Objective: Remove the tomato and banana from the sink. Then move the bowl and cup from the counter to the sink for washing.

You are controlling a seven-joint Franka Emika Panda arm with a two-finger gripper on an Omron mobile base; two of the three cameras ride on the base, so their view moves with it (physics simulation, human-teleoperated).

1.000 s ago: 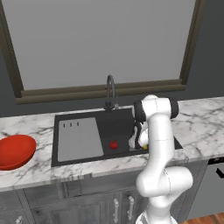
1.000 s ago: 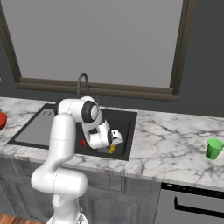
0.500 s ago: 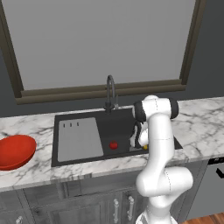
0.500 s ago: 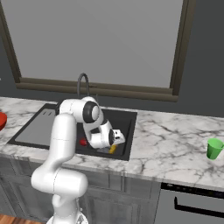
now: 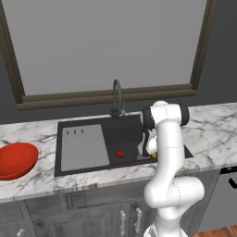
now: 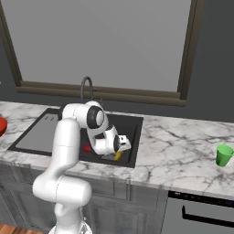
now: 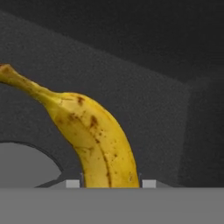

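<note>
The white arm rises from the base at the desk's front edge, bends at its dark elbow joint above the sink (image 5: pixel 125 134), and folds downward so its wrist and tool (image 6: pixel 119 153) reach into the right end of the black basin, near the front wall. The tool is closed around the banana (image 7: pixel 94 140): in the hand view the yellow, brown-speckled fruit runs up between the two small finger tips at the bottom, its dark stem curving off to the upper left against the basin's dark walls, with part of the drain ring showing at the lower left. From the right base view the banana (image 6: pixel 118 156) pokes out just below the tool, while from the left base view just a yellow bit (image 5: pixel 153 155) shows beside the forearm. The tomato (image 5: pixel 120 153) lies on the basin floor, just left of the tool. The bowl (image 5: pixel 16 159) sits at the desk's left end, well apart from the sink; the cup (image 6: pixel 224 155) stands near the desk's right end.
</note>
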